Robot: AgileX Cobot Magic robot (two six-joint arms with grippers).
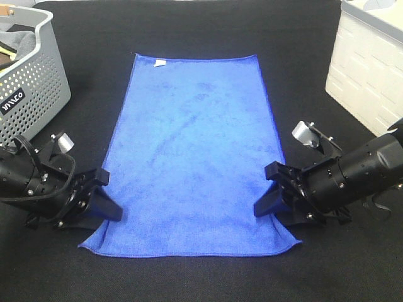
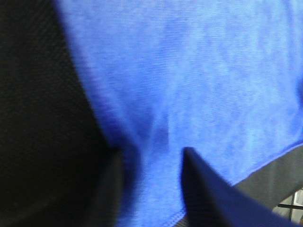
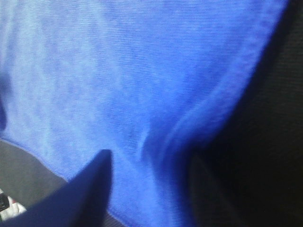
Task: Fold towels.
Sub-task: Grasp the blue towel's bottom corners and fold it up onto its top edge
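The royal-blue towel (image 1: 195,157) lies spread flat on the black table, with its small white tag (image 1: 160,62) at the far left corner. My left gripper (image 1: 108,195) sits low at the towel's left edge near the front corner. In the left wrist view (image 2: 151,189) its fingers stand apart with the towel (image 2: 189,85) slightly creased between them. My right gripper (image 1: 264,190) sits at the right edge near the front corner. In the right wrist view (image 3: 151,189) it is also spread, with a fold of towel (image 3: 132,80) between the fingers. The front right corner curls slightly.
A perforated grey basket (image 1: 38,88) holding grey cloth stands at the far left. A white crate (image 1: 365,69) stands at the far right. The black table cloth (image 1: 201,277) surrounds the towel on all sides.
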